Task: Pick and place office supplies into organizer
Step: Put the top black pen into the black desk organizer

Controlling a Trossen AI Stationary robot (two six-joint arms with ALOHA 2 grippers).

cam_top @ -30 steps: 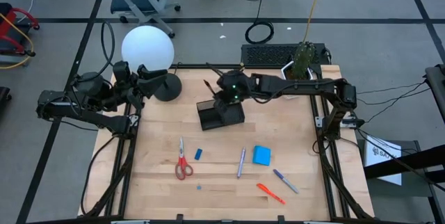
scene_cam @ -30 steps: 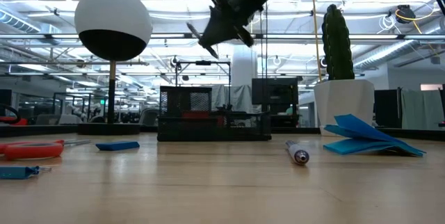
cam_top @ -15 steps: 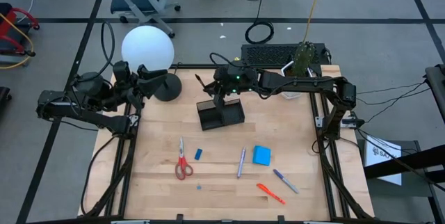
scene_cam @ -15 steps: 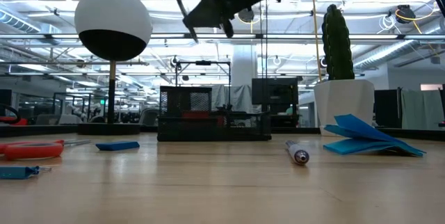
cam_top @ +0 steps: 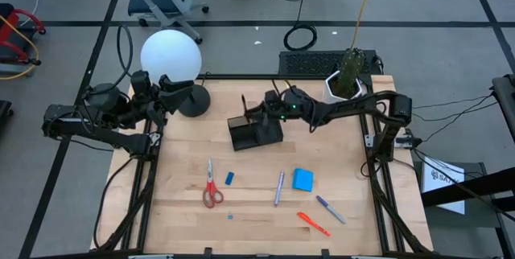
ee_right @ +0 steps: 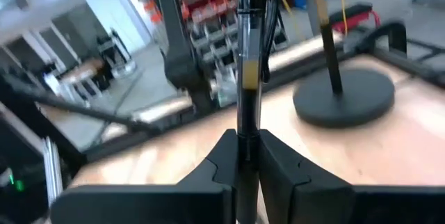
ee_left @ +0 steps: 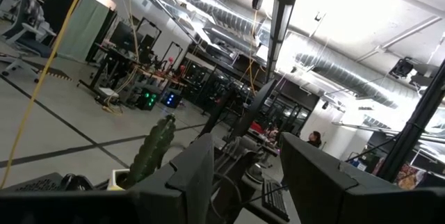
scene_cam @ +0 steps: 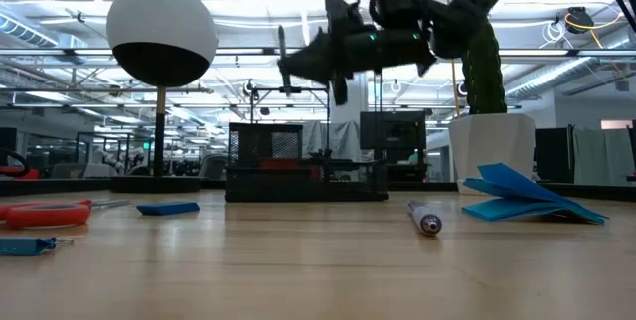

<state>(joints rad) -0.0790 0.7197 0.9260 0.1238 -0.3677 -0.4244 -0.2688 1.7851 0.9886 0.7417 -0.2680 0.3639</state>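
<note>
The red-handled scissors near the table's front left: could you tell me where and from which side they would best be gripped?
The red-handled scissors lie flat on the table, red loops toward the front edge, blades pointing back. Probably best: come straight down and close the claw across the narrow metal blades just behind the loops, since they are slim, straight, and clear of the blue eraser.

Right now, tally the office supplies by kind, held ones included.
Pens/markers: 4 (grey pen, purple pen, orange marker, black pen in right end effector)
Scissors: 1
Notepad: 1
Small blue bits: 2 (eraser, tiny piece)
Total: 8

Pale smooth wooden table (cam_top: 257,203), black wire-mesh organizer (scene_cam: 303,161), glossy plastic pen (ee_right: 247,78).
</note>
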